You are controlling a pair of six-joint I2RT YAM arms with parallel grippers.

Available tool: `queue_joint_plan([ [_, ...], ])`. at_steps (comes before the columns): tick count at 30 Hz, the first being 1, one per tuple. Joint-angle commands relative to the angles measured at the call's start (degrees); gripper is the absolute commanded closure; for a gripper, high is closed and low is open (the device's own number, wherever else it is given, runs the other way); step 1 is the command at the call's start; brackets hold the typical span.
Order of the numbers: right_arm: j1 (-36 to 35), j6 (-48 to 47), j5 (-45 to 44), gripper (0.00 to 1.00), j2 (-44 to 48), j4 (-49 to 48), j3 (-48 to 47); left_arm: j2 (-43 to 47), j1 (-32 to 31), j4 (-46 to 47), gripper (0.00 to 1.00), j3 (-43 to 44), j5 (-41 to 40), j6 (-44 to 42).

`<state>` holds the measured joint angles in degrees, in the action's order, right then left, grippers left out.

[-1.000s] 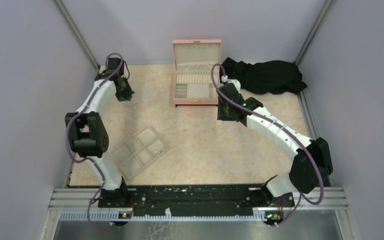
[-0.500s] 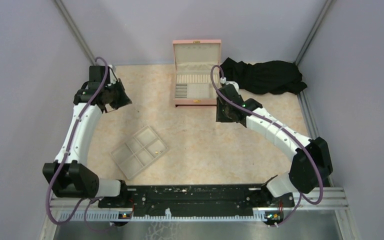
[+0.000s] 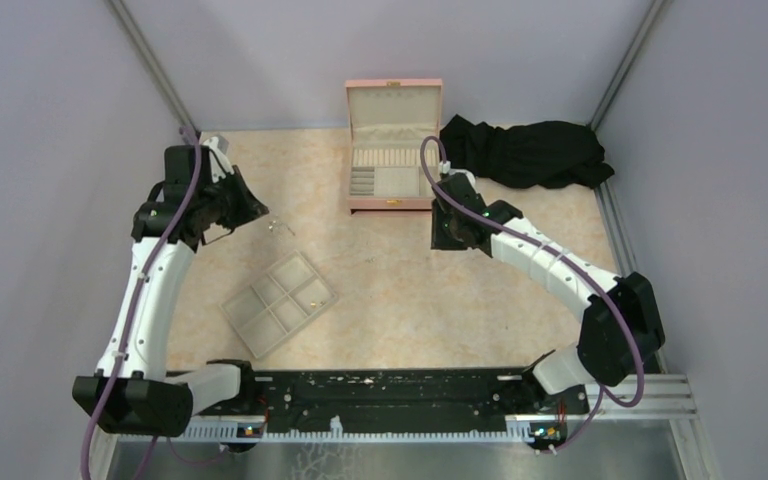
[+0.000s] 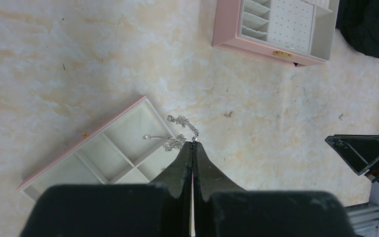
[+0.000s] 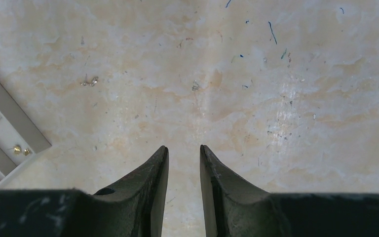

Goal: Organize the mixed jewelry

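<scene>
A marbled beige desk (image 3: 400, 290) is seen from above, with a black cloth (image 3: 530, 152) heaped at its far right corner. Just left of the cloth, a pink box (image 3: 392, 203) is stood open at the far edge, its cream lining shown. A beige six-compartment tray (image 3: 299, 327) is laid askew nearer the arms, left of centre. The left pincer (image 4: 193, 145) is pressed fully closed, and a silvery chain piece (image 4: 180, 133) is pinched at its very tip and held above the desk, close to the tray. The right pincer (image 5: 183, 153) is held slightly parted over bare desk near the box front, with nothing between its jaws. Two gold pieces (image 5: 19, 149) are lodged in one tray compartment. A small loose piece (image 5: 90, 81) is left on the desk between tray and box.
</scene>
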<state>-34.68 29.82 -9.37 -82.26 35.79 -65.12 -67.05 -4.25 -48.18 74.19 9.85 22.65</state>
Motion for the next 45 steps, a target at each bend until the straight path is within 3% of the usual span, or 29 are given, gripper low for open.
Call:
queue_joint_plan([
  [1,0.3,0.6,0.6,0.70,-0.1,-1.8,0.0,-0.3,-0.2,-0.6,1.00,2.6,2.3,0.6],
  [26,0.3,1.6,-3.0,0.67,3.4,-0.6,2.5,2.8,-0.3,6.8,1.00,-18.8,2.2,3.2],
  [27,0.3,1.5,-4.0,0.67,3.8,-0.3,2.5,2.9,-0.3,7.3,0.96,-19.8,1.8,3.6],
  [29,0.6,1.6,-5.5,0.65,4.6,0.2,2.5,2.4,-0.4,8.0,0.55,-21.4,1.5,4.0],
  [32,3.8,2.6,-4.6,0.63,6.1,0.9,3.2,1.3,-1.4,7.2,0.29,-20.7,-0.1,4.2],
  [38,15.1,3.5,-1.8,0.63,8.3,1.7,5.7,0.4,-9.7,7.9,0.21,-17.3,-4.6,4.8],
  [41,21.7,3.5,1.5,0.63,8.8,1.7,6.9,-2.1,-16.3,9.0,0.17,-15.3,-6.9,5.1],
  [45,24.4,2.3,1.0,0.62,10.0,1.8,6.6,-8.7,-27.4,10.8,0.14,-12.0,-14.4,3.8],
])
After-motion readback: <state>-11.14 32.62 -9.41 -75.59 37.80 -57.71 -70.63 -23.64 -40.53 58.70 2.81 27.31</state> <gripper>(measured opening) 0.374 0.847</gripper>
